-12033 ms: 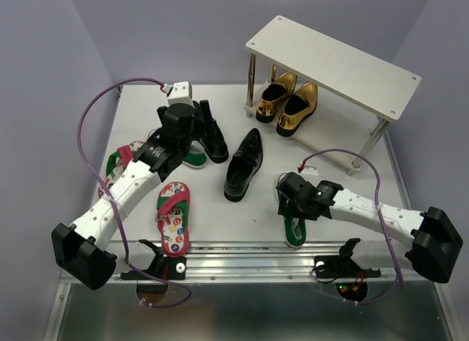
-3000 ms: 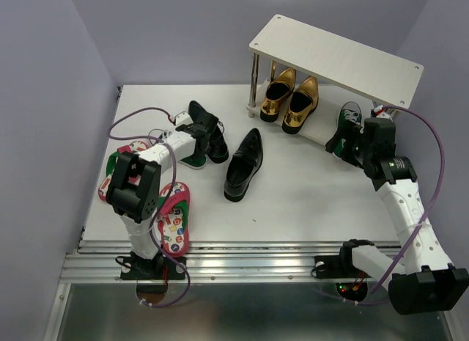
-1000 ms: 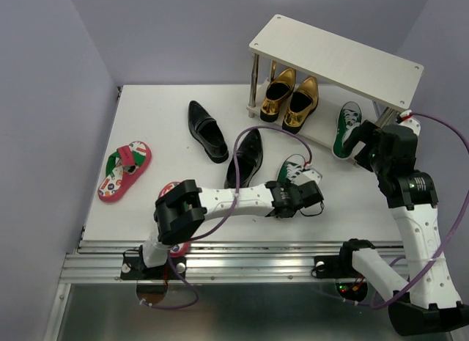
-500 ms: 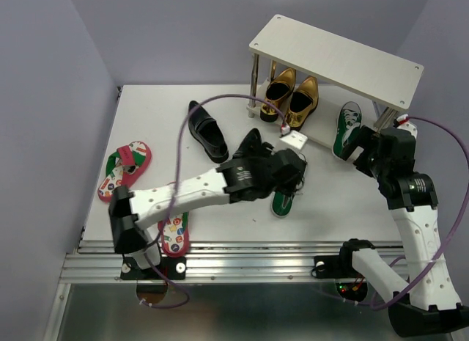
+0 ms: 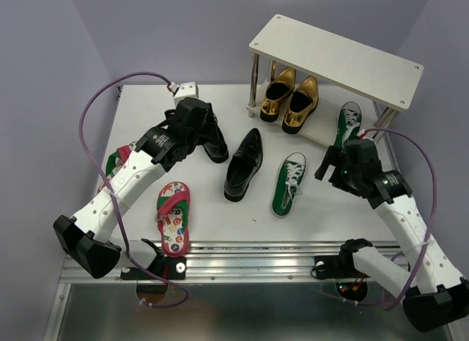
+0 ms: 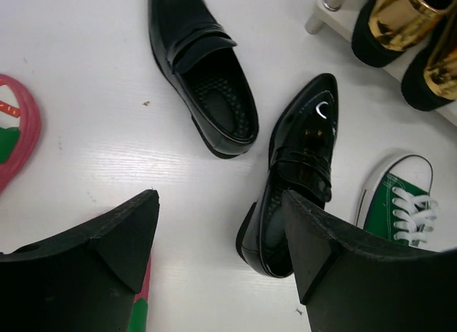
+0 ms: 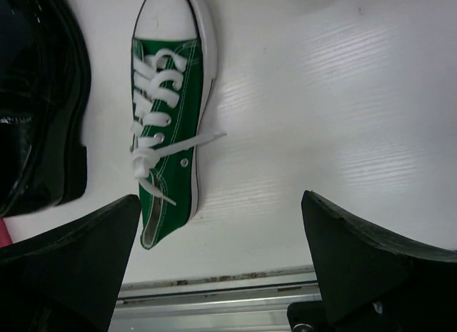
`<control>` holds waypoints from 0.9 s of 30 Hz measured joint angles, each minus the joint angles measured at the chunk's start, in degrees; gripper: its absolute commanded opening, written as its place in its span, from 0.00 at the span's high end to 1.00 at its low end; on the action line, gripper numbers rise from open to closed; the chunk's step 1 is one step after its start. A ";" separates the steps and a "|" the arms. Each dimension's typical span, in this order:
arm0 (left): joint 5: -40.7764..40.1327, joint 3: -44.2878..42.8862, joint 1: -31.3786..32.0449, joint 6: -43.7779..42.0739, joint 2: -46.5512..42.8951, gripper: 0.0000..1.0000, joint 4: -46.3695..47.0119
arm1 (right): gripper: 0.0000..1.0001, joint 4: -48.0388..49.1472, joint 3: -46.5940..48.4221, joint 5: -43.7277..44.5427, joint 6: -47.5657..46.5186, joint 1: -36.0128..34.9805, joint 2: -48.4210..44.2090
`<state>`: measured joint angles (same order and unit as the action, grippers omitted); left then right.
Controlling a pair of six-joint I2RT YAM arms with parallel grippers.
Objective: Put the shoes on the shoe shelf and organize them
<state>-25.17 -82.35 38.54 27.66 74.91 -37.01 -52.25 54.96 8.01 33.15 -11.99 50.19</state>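
Observation:
The shoe shelf (image 5: 337, 59) stands at the back right. Under it are two gold loafers (image 5: 288, 99) and one green sneaker (image 5: 348, 121). A second green sneaker (image 5: 288, 183) (image 7: 168, 118) lies on the table in front of the shelf. My right gripper (image 5: 330, 165) (image 7: 221, 239) hangs open just right of that sneaker and holds nothing. One black loafer (image 5: 244, 163) (image 6: 300, 168) lies mid-table. The other black loafer (image 5: 214, 147) (image 6: 207, 89) lies under my left gripper (image 5: 199, 130) (image 6: 221, 232), which is open and empty. One flip-flop (image 5: 172, 216) lies at the front left. Another flip-flop (image 5: 116, 161) is partly hidden by the left arm.
The metal rail (image 5: 242, 257) (image 7: 214, 296) runs along the table's near edge. Purple cables loop from both arms. Walls close in the table at the back and the left.
My left gripper has opened and let go of the green sneaker in front of the shelf, then swung back left over the black loafer. The right gripper came forward from the shelf.

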 measured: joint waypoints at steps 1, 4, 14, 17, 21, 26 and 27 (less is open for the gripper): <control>0.26 0.42 -1.46 0.46 0.00 0.20 -0.04 | 0.00 -0.02 -0.55 1.03 1.42 -3.41 0.48; 0.76 1.42 -4.81 1.38 0.00 0.20 0.17 | 0.00 0.63 -1.09 4.66 6.43 -15.37 3.23; 2.19 4.74 -7.34 2.45 -0.55 0.20 1.86 | 0.17 4.70 -3.39 13.62 21.31 -40.92 19.30; 2.51 5.01 -7.58 2.40 -0.57 0.20 2.05 | 0.30 6.03 -3.76 15.13 23.37 -41.75 21.86; 2.60 5.16 -8.13 2.27 -0.59 0.20 2.64 | 0.34 7.80 -5.31 16.85 25.22 -41.72 23.56; 2.89 6.01 -8.72 1.88 -0.63 0.20 3.72 | 0.40 9.90 -5.64 17.38 26.53 -41.72 26.93; 2.95 6.14 -8.83 1.79 -0.63 0.20 3.89 | 0.47 10.73 -5.99 17.55 26.91 -41.72 27.98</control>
<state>-22.22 -76.20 29.71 29.45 74.28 -33.12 -41.52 48.97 25.56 60.05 -53.71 78.17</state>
